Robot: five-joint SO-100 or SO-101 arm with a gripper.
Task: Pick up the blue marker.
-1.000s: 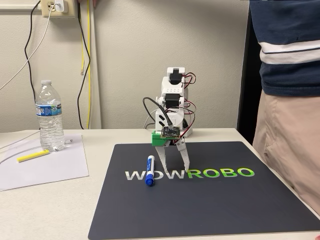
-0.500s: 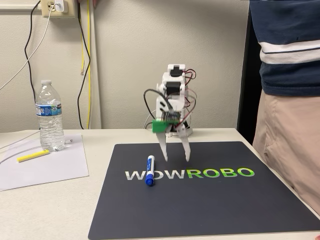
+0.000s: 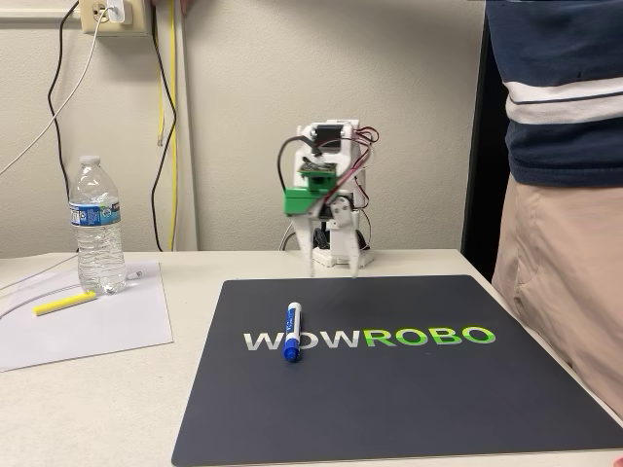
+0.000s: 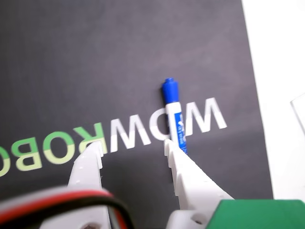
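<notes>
The blue marker (image 3: pixel 292 332) lies on the black mat (image 3: pixel 409 389) across the "W" of "WOWROBO". The pincer (image 3: pixel 332 269) hangs above the mat's far edge, spread and empty. A water bottle (image 3: pixel 96 227) stands on the tabletop (image 3: pixel 88 409).

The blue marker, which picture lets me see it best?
The wrist view shows the blue marker best: it is big there, with its blue cap and label print clear, though one white finger hides its near end. The fixed view shows the whole marker, small, lying on the dark mat.
</notes>
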